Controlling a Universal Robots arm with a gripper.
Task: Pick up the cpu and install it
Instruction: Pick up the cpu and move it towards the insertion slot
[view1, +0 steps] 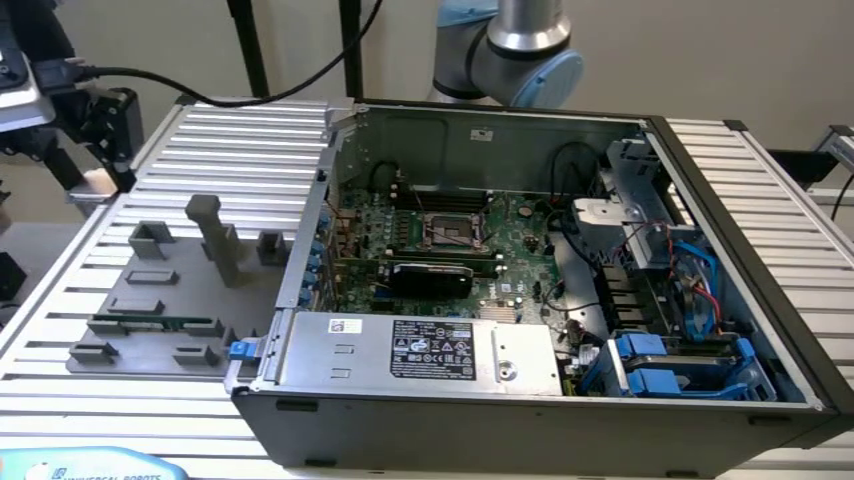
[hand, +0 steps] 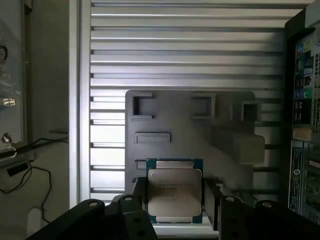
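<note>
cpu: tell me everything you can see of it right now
The cpu is a flat square chip: silvery metal lid with faint print, green board rim around it. It faces the wrist camera squarely, clamped on two opposite edges between the gripper's black fingers, held above the grey fixture plate. Nothing else touches it.

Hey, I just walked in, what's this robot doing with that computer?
A robot arm is working on fitting a processor. Its jaws are closed on the cpu by two opposite edges, holding it above the grey fixture plate on the slatted table. The open computer case sits beside the plate, and the socket on the motherboard looks empty, so the chip is not yet installed.
</note>
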